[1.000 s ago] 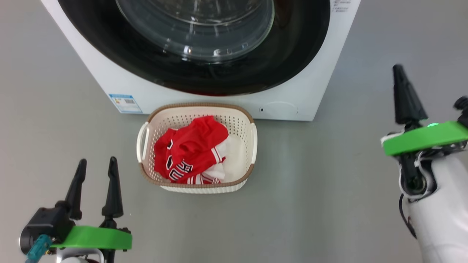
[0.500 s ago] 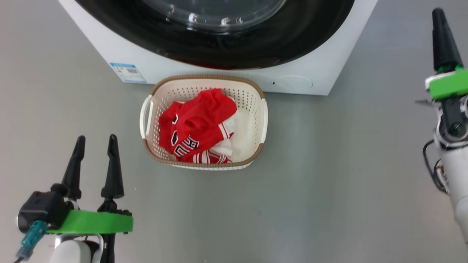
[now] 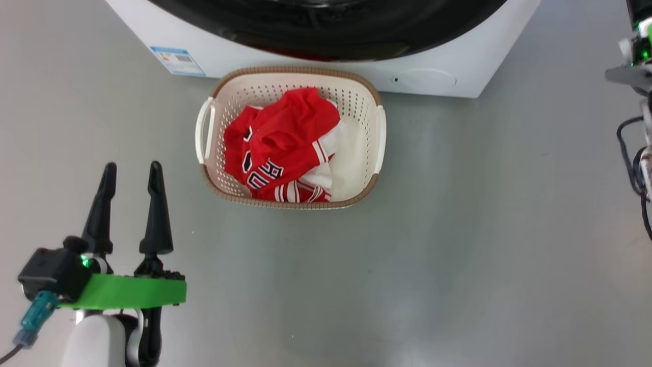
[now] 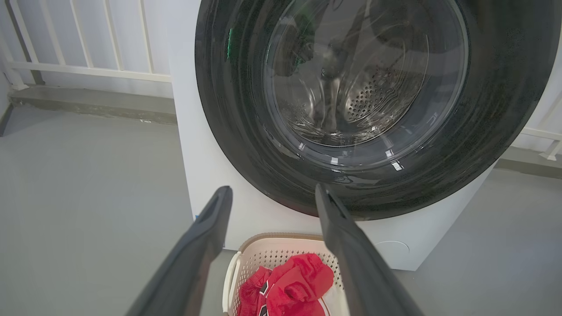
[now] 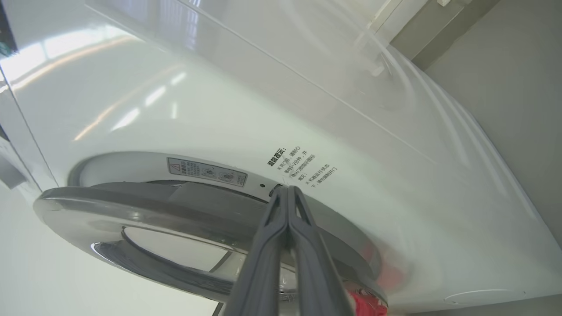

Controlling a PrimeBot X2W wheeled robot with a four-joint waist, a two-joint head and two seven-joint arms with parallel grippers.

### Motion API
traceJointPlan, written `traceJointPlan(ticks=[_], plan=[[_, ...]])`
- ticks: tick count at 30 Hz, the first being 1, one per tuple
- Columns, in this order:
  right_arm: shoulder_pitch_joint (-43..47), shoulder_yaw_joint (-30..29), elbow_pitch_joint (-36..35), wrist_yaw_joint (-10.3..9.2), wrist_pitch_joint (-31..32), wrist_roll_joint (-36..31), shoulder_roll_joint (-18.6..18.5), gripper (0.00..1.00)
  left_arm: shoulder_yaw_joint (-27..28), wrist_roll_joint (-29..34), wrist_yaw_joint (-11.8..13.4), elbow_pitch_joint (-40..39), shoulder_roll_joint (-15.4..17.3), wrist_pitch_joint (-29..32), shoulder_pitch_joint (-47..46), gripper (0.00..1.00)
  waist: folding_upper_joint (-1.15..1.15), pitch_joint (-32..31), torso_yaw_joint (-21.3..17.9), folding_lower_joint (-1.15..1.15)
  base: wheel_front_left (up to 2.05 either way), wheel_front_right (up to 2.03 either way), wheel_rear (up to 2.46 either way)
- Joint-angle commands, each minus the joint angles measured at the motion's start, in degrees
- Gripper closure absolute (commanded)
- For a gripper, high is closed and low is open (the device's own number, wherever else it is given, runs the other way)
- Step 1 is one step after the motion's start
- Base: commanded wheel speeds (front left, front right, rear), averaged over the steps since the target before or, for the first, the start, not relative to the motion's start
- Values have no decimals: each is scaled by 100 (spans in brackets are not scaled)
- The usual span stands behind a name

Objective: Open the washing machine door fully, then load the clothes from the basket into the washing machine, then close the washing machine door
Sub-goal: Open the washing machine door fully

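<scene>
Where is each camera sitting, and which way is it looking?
Head view: on the head, looking down at the basket of clothes before the washing machine; open left gripper lower left, right arm at the right edge.
Left wrist view: on the left wrist, facing the washing machine door; its spread fingers rise from below.
Right wrist view: on the right wrist, close to the machine's white front; shut right gripper points at the door's rim.
Shared: head and left wrist views both show the basket.
</scene>
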Motion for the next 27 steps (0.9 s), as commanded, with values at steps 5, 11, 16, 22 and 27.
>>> traceJointPlan(ticks=[5,11,16,22,27], plan=[[-519,-63,247,9,520,473,58,100,116,-101,-10,-192,114,-46,-207,0,0,292,99,0,0,0,0],[-820,37,318,9,994,670,100,100,112,-209,-8,-79,114,-46,-252,0,0,385,142,0,0,0,0],[-1030,53,388,9,1184,778,134,100,99,-260,3,-20,114,-46,-281,0,0,449,164,0,0,0,0],[-1317,33,608,9,1414,906,162,100,78,-291,15,18,114,-46,-324,0,0,565,176,0,0,0,0],[-1608,80,794,9,1605,915,156,100,36,-334,28,41,114,-46,-374,0,0,660,206,0,0,0,0]])
